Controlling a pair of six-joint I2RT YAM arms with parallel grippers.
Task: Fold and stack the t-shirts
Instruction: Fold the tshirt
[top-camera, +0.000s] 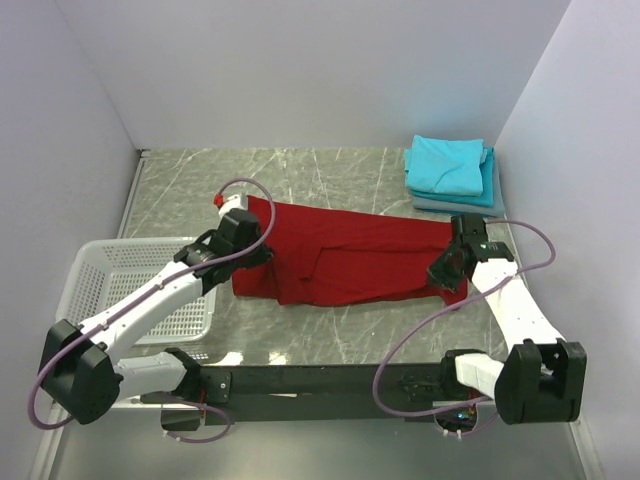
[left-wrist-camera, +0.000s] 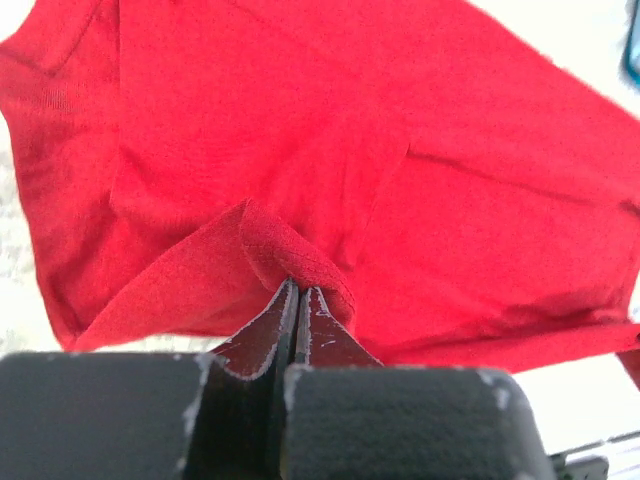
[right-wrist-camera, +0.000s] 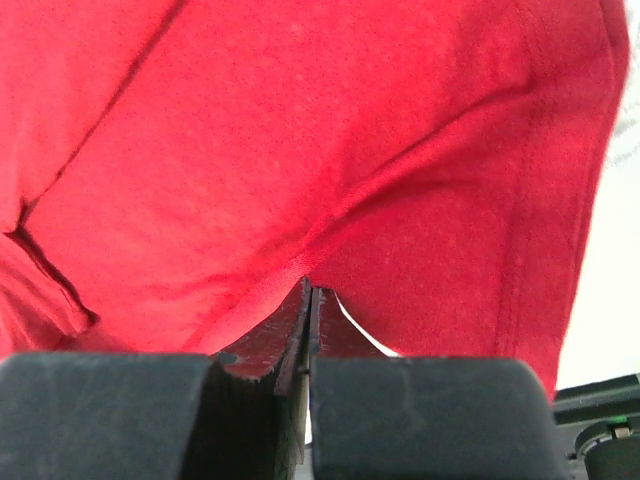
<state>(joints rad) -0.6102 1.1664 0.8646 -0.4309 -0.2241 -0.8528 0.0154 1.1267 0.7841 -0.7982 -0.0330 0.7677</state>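
Note:
A deep red t-shirt (top-camera: 350, 258) lies spread sideways across the middle of the marble table, partly folded along its length. My left gripper (top-camera: 246, 255) is at its left end, shut on a pinched fold of the red cloth (left-wrist-camera: 300, 262). At the shirt's right end my right gripper (top-camera: 445, 272) is likewise shut on the red cloth (right-wrist-camera: 310, 272). Two folded t-shirts, turquoise (top-camera: 447, 165) over grey-blue (top-camera: 455, 206), are stacked at the back right corner.
A white plastic lattice basket (top-camera: 100, 268) stands at the left edge, beside the left arm. White walls close in the table on the left, back and right. A dark bar (top-camera: 320, 382) with the arm bases runs along the near edge.

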